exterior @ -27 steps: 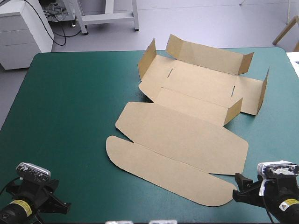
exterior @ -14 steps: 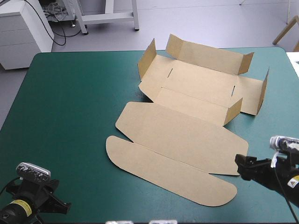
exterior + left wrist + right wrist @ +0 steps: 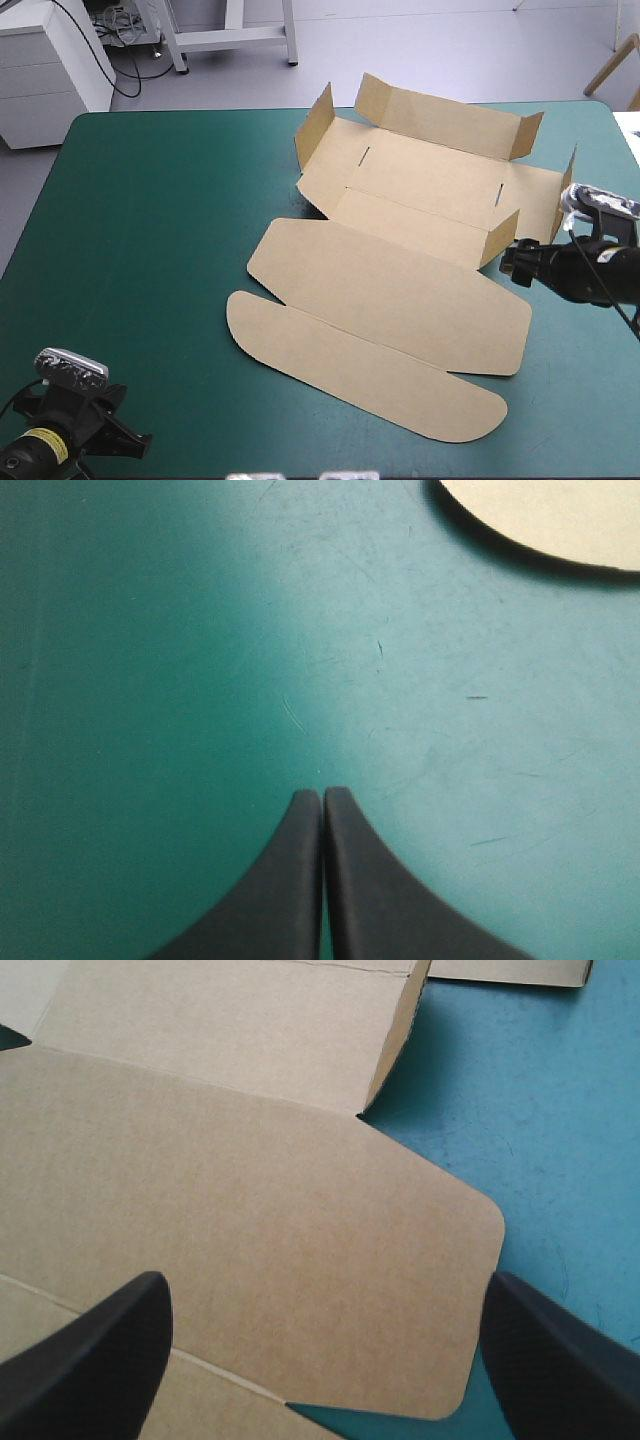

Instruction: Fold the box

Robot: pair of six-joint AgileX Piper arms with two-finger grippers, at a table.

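Several flaps of box (image 3: 400,285) upright, rest flat.

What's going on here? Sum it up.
Two robot arms are set to fold a brown box, which lies mostly flat on the teal-green table, with a few walls raised at the far end. The right gripper is open over the right edge of the flat lid panel, holding nothing. The left gripper is shut at the near-left corner, off the box.

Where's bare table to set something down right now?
Widest: teal-green cover between the box and the table's left edge. Smaller: the near right corner. Crowded: centre to far right, where the box lies spread and the right gripper hangs at its right side.
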